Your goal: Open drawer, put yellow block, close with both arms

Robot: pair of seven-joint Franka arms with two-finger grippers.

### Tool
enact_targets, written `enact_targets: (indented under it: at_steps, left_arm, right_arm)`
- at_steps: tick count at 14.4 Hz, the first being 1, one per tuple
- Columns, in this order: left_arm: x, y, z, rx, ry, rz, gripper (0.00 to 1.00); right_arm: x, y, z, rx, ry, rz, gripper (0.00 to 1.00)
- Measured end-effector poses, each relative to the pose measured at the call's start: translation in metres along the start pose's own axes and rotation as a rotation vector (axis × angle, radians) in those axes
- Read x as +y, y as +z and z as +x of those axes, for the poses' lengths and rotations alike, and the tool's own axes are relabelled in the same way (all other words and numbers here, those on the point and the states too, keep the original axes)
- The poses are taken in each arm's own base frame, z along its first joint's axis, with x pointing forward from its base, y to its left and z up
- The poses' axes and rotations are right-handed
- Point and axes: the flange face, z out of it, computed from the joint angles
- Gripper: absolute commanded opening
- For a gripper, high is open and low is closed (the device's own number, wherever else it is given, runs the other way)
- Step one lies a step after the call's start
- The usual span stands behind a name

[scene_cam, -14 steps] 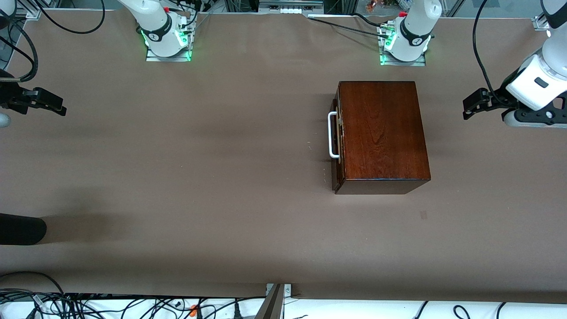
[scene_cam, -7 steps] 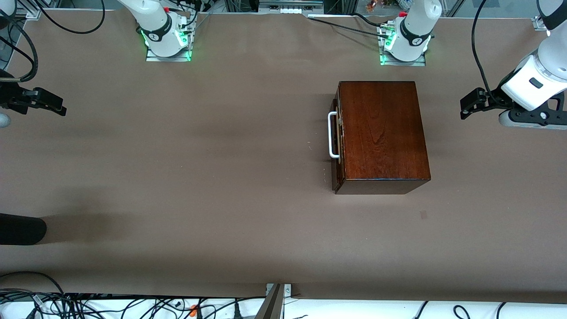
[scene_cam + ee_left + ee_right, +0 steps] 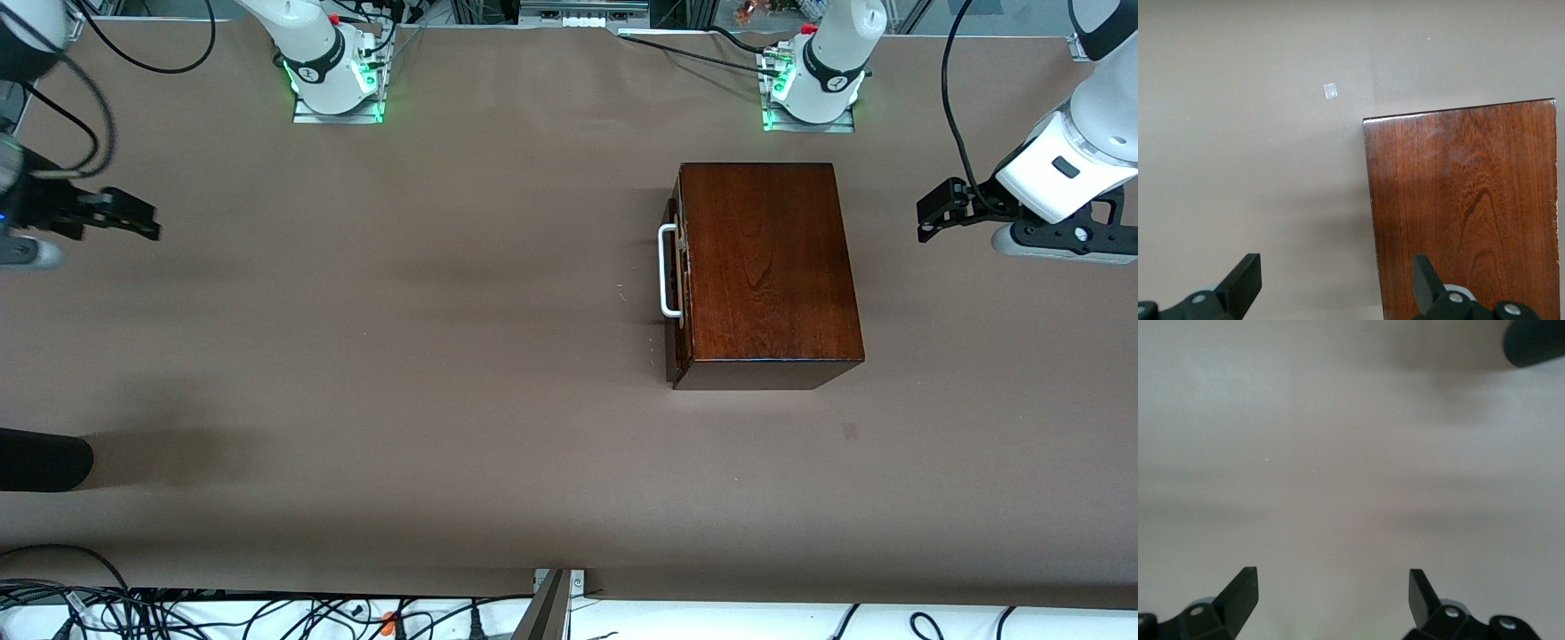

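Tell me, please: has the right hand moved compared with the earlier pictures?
Yes. The right hand, open and empty, has shifted along the table toward the wooden box.

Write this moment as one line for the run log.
drawer: shut | yellow block: not in view | left gripper: open, over bare table | right gripper: open, over bare table

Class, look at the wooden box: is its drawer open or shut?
Shut. The drawer front sits flush against the box, with only its white handle protruding; no pale interior shows.
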Motion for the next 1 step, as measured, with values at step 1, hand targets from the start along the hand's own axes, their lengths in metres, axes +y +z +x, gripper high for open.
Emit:
enact_targets:
  at_steps: [1]
  left_arm:
    - [0.0001, 0.0008, 0.0004, -0.001, 0.0, 0.0, 1.0]
  right_arm:
    - [-0.01, 0.0029, 0.0031, 0.0, -0.014, -0.002, 1.0]
